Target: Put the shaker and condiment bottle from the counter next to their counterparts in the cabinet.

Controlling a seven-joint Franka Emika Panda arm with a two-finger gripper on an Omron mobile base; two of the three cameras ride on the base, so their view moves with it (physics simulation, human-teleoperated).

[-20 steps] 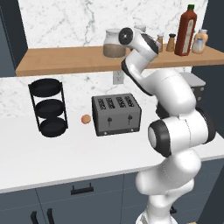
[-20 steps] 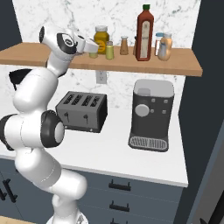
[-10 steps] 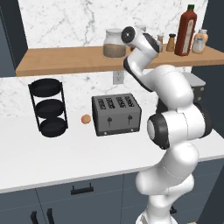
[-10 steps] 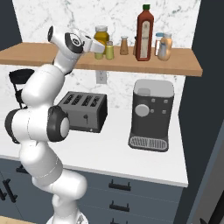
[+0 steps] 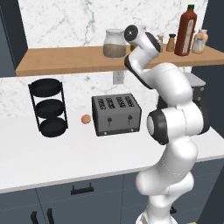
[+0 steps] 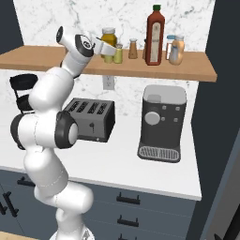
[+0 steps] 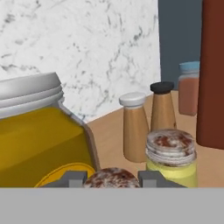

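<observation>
My gripper [image 7: 111,178] is shut on the shaker [image 7: 112,176], whose speckled cap sits between the two fingertips [image 7: 72,177]. It hovers over the cabinet shelf [image 6: 154,70], right beside the amber jar [image 7: 39,140]. Just ahead to the right stands a matching yellow-green shaker [image 7: 171,162] among the counterparts. Behind it are two brown shakers, one pale-capped [image 7: 134,129] and one dark-capped [image 7: 162,111]. The red condiment bottle [image 6: 155,35] stands upright on the shelf further right. In the right base view my gripper [image 6: 111,49] reaches a yellow-green shaker [image 6: 118,55] in front of the jar.
A toaster [image 5: 116,114], a black three-tier rack [image 5: 49,107] and a small orange ball [image 5: 86,118] stand on the counter. A coffee machine [image 6: 161,122] sits under the shelf's right end. Pale-capped bottles [image 6: 176,49] close off the shelf's far right.
The hand has slid right along the shelf toward the cluster of shakers, still shut on the shaker. Nothing else has moved.
</observation>
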